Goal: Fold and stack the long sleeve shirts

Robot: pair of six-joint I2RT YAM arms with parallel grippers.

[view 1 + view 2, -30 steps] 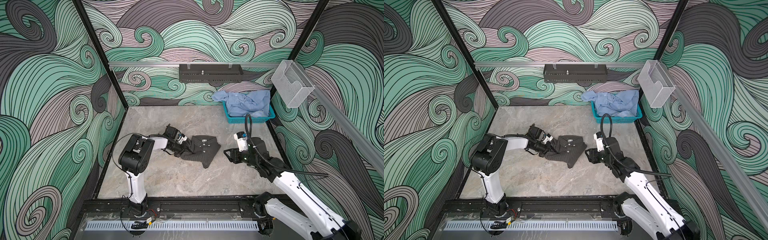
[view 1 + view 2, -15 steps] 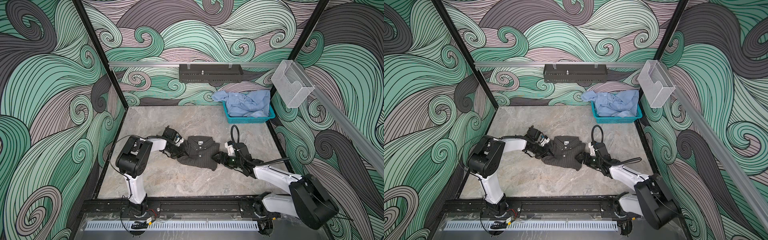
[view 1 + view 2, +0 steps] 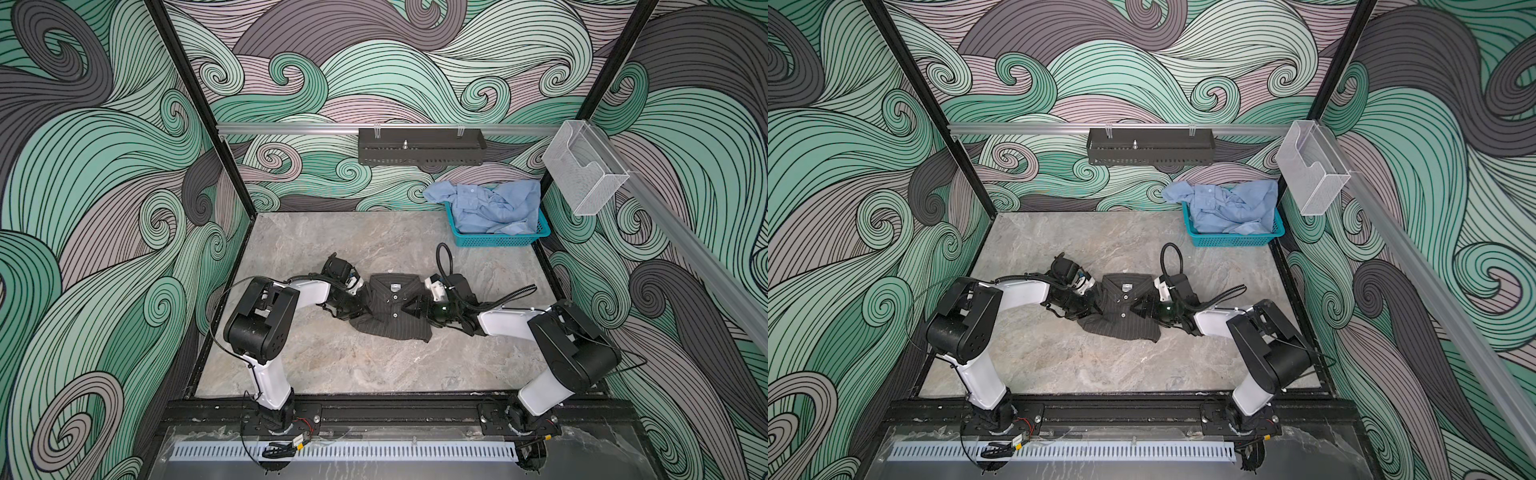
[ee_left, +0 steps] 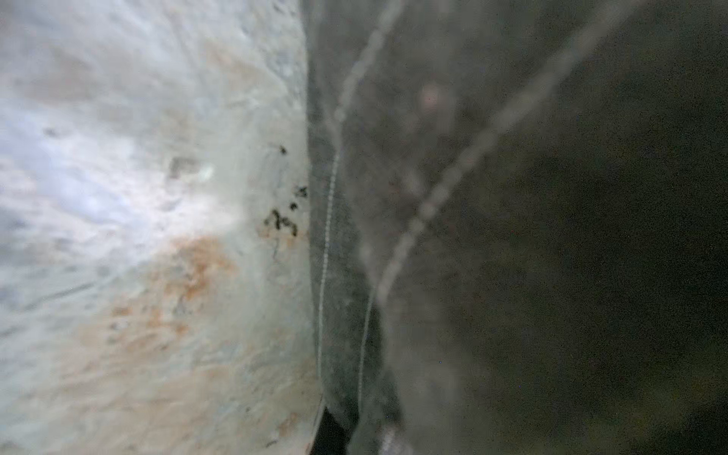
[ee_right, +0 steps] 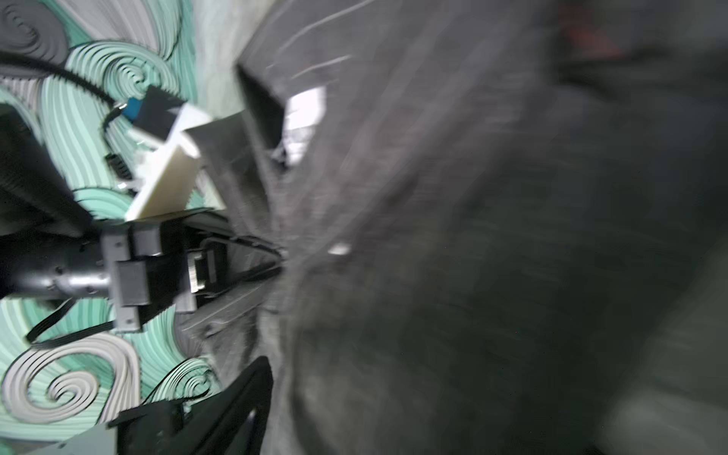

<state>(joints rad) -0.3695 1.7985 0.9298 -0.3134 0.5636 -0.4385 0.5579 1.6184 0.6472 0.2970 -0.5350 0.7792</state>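
Marble table [image 3: 374,365]: both arms [image 3: 309,291] [image 3: 503,324] stretch low, flanking shirt [image 3: 390,322].

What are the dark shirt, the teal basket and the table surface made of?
The dark shirt: matte woven cloth, likely cotton or a blend; it creases softly, with thin pinstripes. The basket: teal moulded plastic, judging by its regular mesh walls. The tabletop: marble-look with grey-beige veining; stone or printed laminate, cannot tell.
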